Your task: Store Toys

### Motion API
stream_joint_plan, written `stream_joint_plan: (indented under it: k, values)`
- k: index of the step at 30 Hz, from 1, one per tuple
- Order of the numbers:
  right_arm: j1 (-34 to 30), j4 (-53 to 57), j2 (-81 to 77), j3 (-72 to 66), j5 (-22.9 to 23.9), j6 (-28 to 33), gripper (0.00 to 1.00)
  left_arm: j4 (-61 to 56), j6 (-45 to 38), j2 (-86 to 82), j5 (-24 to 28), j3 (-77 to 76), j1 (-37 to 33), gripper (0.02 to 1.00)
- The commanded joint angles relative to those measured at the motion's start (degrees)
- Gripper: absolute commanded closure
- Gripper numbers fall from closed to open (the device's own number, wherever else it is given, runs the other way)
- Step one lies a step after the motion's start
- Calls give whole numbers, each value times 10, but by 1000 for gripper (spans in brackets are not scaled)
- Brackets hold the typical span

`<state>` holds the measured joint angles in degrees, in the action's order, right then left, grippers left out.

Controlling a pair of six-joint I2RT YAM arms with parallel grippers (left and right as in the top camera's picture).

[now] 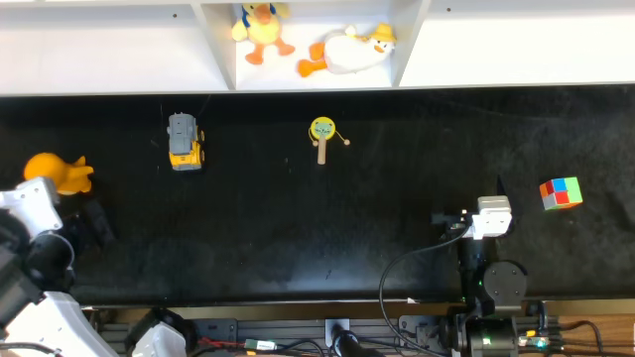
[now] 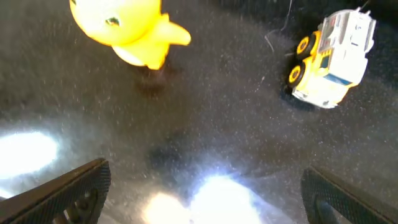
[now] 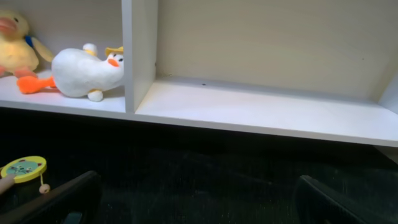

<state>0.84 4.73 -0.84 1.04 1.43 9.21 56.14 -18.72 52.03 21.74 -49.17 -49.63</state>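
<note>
1. On the black desk point(image 1: 397, 198), at its left end, a yellow duck toy point(image 2: 121, 28) sits just ahead of the left hand point(image 2: 205, 180). The toy truck point(image 2: 336, 59) stands farther along toward the middle, well apart from the duck.
2. The duck looks light and hollow, smooth and rounded all over, so I'd expect it to squirt out of a pinch taken too high. The safer hold is low across the fat of the body, not the beak or tail.
3. The truck looks like stiff plastic and light too, but it is on wheels and may roll when nudged. It should be gripped across its flat sides.
4. The left hand hangs well above the desk, looking down, with its fingers point(image 2: 74, 186) spread wide and nothing between them.
5. The right hand point(image 3: 199, 186) is held level and faces the shelf point(image 3: 261, 112), fingers wide apart and empty. The rattle drum point(image 3: 23, 169) lies on the desk off to one side of it. Two plush ducks point(image 1: 347, 50) lie in the shelf's middle bay
</note>
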Motion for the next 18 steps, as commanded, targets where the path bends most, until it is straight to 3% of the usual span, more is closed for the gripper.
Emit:
stream_joint_plan:
  k: [1, 10, 18]
  values:
    - [-1, -3, 6, -8, -3, -4, 5, -15, -101, -2, 57, -17, -45, 25]
    - [-1, -3, 6, -8, -3, -4, 5, -77, -175, 47, 2, -20, -54, 20]
    - [-1, -3, 6, -8, -3, -4, 5, -104, -174, 78, 3, -21, -80, 20]
